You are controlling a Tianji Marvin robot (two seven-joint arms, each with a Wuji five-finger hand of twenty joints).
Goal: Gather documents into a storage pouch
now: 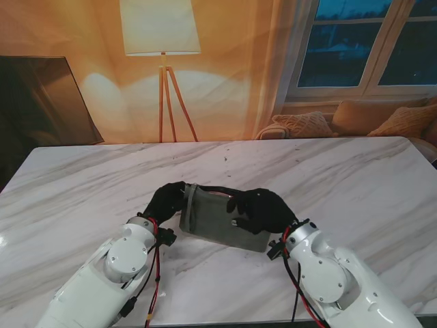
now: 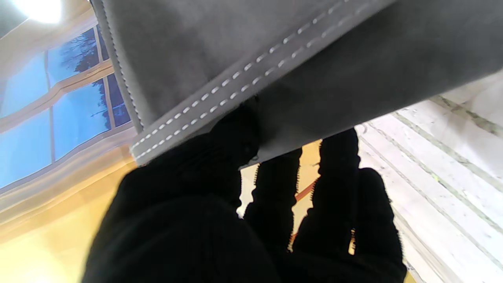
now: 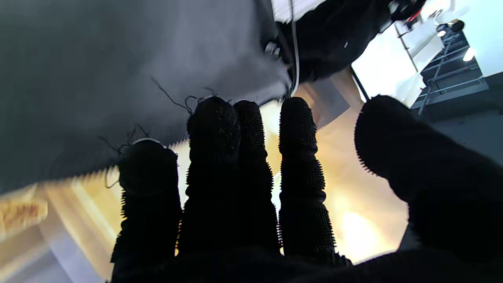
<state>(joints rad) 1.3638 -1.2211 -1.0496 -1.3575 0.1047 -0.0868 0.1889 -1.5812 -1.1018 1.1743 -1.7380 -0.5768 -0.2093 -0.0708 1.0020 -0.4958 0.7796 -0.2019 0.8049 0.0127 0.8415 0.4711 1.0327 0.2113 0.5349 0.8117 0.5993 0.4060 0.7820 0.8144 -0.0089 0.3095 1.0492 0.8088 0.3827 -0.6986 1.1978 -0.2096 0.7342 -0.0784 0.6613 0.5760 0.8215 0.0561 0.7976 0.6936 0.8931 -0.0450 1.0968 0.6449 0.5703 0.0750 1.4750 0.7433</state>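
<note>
Where marble lies bare — pouch [image 1: 220,220] mid-table [image 1: 355,178]

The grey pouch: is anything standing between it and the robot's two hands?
Nothing visible. The left hand grips one end of the grey pouch and the right hand rests on the other.

Warm lamplight, blurred wrist views

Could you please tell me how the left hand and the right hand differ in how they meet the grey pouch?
The left hand pinches the grey pouch at its left end; the right hand lies over its right part. The left hand's fingers clamp the stitched edge; the right hand's fingers only touch fabric. Both wear black gloves.
</note>
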